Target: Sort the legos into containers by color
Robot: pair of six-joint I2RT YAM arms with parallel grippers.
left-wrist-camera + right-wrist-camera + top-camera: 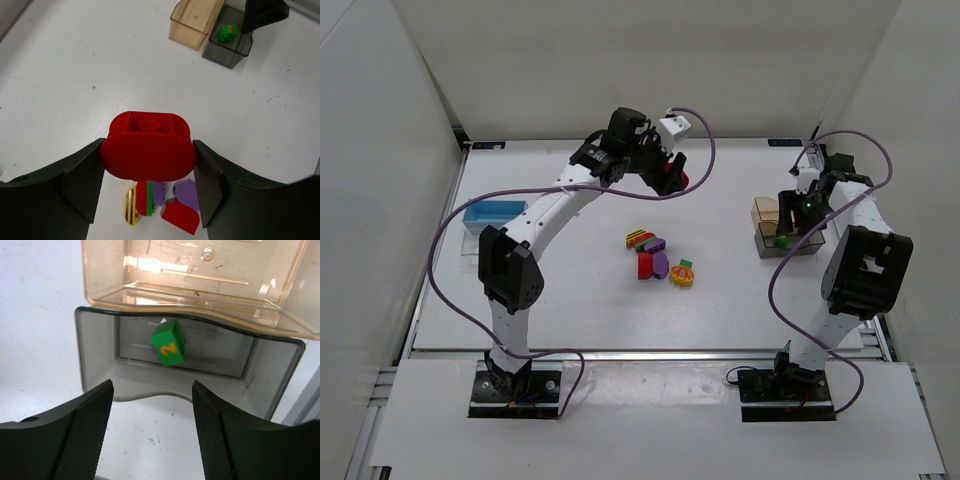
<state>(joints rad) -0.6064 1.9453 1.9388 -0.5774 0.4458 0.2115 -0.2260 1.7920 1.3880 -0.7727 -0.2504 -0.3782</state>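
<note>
My left gripper (676,180) is shut on a red rounded lego (148,150) and holds it high above the table, behind the pile. The pile of legos (660,258) lies mid-table: a yellow striped one (131,206), a red-and-green one (145,197), purple ones (187,192), a red one (181,217) and a yellow-orange one (682,274). My right gripper (152,410) is open and empty, just above the dark-clear container (95,365). A green lego (168,343) with a yellow 2 lies inside it. The tan-amber container (200,295) behind it is empty.
The blue container (492,214) stands at the left of the table, with what looks like a clear container (470,245) beside it. White walls enclose the table on three sides. Purple cables loop round both arms.
</note>
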